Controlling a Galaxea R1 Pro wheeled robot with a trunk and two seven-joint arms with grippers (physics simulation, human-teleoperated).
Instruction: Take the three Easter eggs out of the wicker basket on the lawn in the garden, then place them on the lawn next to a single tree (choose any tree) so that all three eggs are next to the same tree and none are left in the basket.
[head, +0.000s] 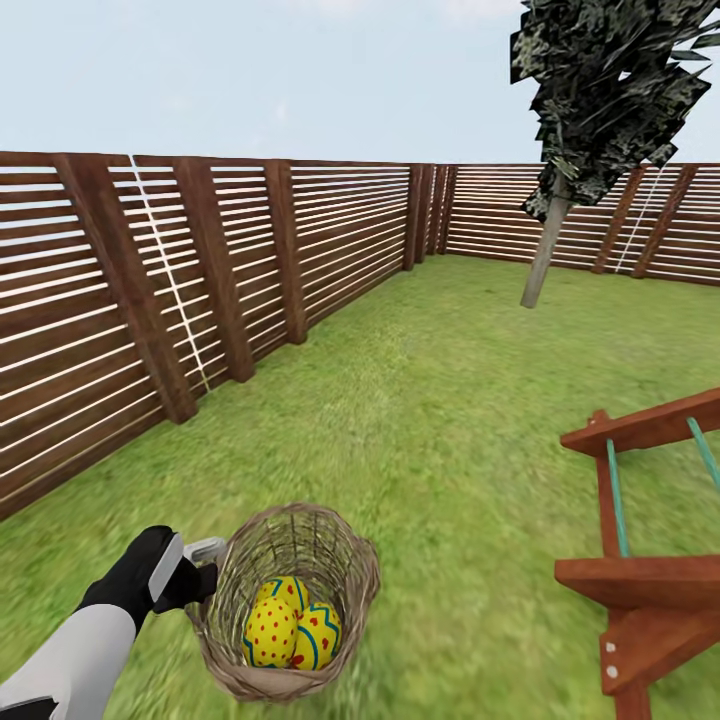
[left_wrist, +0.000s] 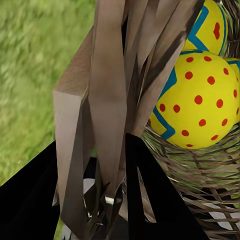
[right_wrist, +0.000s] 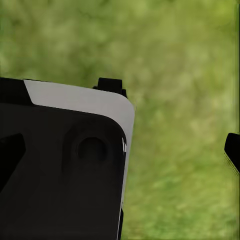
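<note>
3 eggs (head: 288, 628) in 1 basket (head: 345, 560)

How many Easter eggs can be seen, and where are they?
3. All lie together in the wicker basket: one in front on the left, one in front on the right, and one behind them, partly hidden.

A brown wooden fence (head: 200, 270) of horizontal slats with thick posts stands to the left of the left gripper (head: 205, 570) and runs far ahead of it. There it meets a second stretch at a corner (head: 430, 210). To the right of the gripper, well apart from it, are the red-brown beams of a wooden frame (head: 650, 580) with thin teal bars (head: 617, 500). Above the fence is a pale blue sky (head: 300, 70).
</note>
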